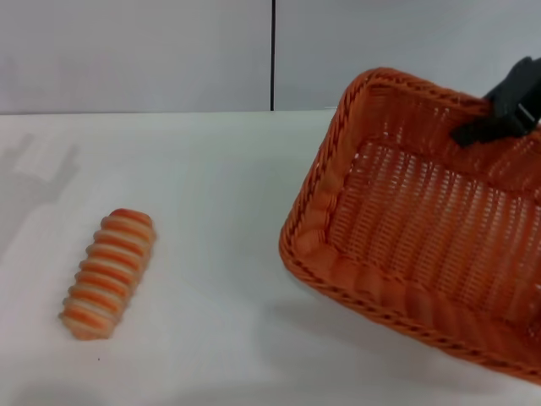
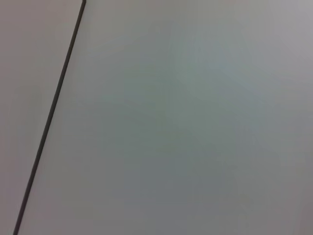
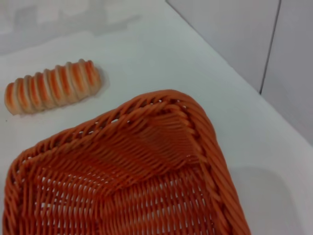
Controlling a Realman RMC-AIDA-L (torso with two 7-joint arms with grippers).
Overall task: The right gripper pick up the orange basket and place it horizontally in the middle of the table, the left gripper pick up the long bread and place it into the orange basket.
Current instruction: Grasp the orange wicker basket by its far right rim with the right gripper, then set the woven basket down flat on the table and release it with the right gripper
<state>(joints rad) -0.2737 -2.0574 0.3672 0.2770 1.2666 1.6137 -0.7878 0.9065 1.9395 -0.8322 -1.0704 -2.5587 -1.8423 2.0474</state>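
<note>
The orange basket point(image 1: 423, 245) hangs tilted above the right side of the white table point(image 1: 220, 211), its near corner low and a shadow beneath it. My right gripper point(image 1: 499, 114) is shut on the basket's far rim at the upper right. In the right wrist view the basket point(image 3: 127, 181) fills the lower part, with the long bread point(image 3: 51, 87) beyond it. The long bread point(image 1: 108, 272), striped orange and cream, lies on the table at the left. My left gripper is out of view; its wrist view shows only a pale surface with a dark seam point(image 2: 49, 117).
A pale grey wall point(image 1: 135, 51) with a dark vertical seam point(image 1: 272, 55) stands behind the table. Bare white tabletop lies between the bread and the basket.
</note>
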